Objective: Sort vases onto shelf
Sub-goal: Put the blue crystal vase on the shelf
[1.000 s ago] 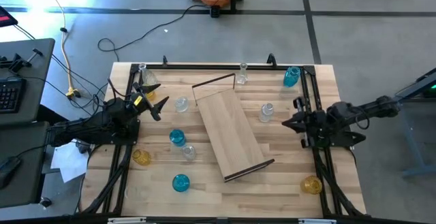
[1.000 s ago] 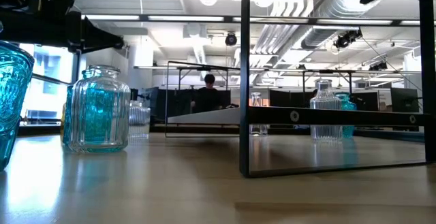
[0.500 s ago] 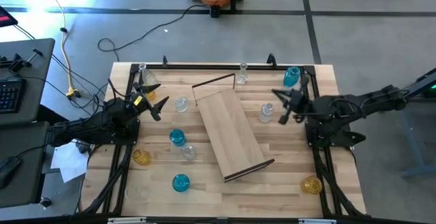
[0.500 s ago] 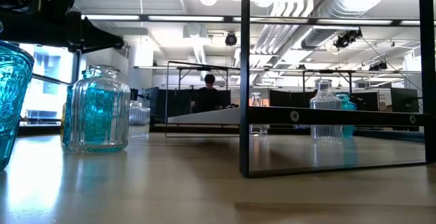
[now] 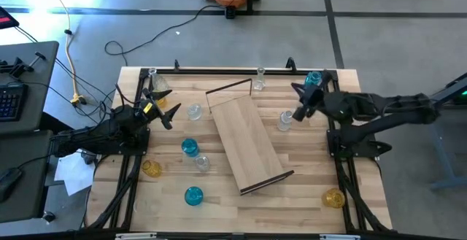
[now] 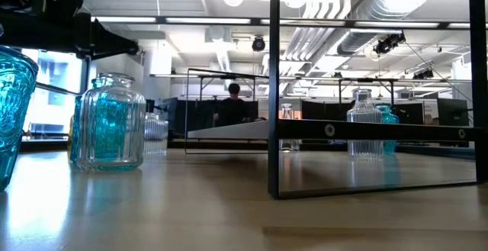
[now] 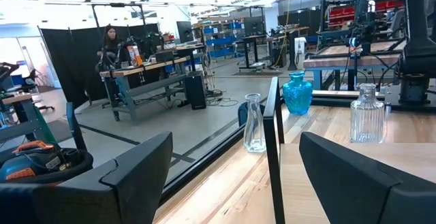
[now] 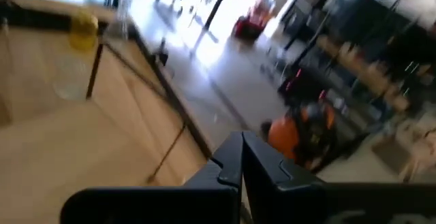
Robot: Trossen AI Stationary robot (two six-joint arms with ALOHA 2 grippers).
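Note:
The shelf (image 5: 246, 142), a light-wood plank with dark end frames, lies slanted across the table's middle. Glass vases stand around it: blue ones (image 5: 190, 147) (image 5: 193, 195) (image 5: 312, 82), amber ones (image 5: 151, 168) (image 5: 333, 198), and clear ones (image 5: 194, 111) (image 5: 284, 120) (image 5: 260, 79). My left gripper (image 5: 165, 110) (image 7: 235, 176) waits open at the left side, pointing level across the table. My right gripper (image 5: 298, 101) (image 8: 242, 159) is shut on nothing, raised above the right side near the clear vase beside the shelf.
The low view shows a blue jar-shaped vase (image 6: 110, 125) close by and the shelf's dark end frame (image 6: 274, 91) standing upright. Black rails (image 5: 233, 71) run along the table's far edge. A person (image 6: 232, 106) sits in the room behind.
My right gripper has risen from its folded place at the right side. It has swung out toward the far edge and the shelf, turning as it went. It has stayed shut. No vase has moved.

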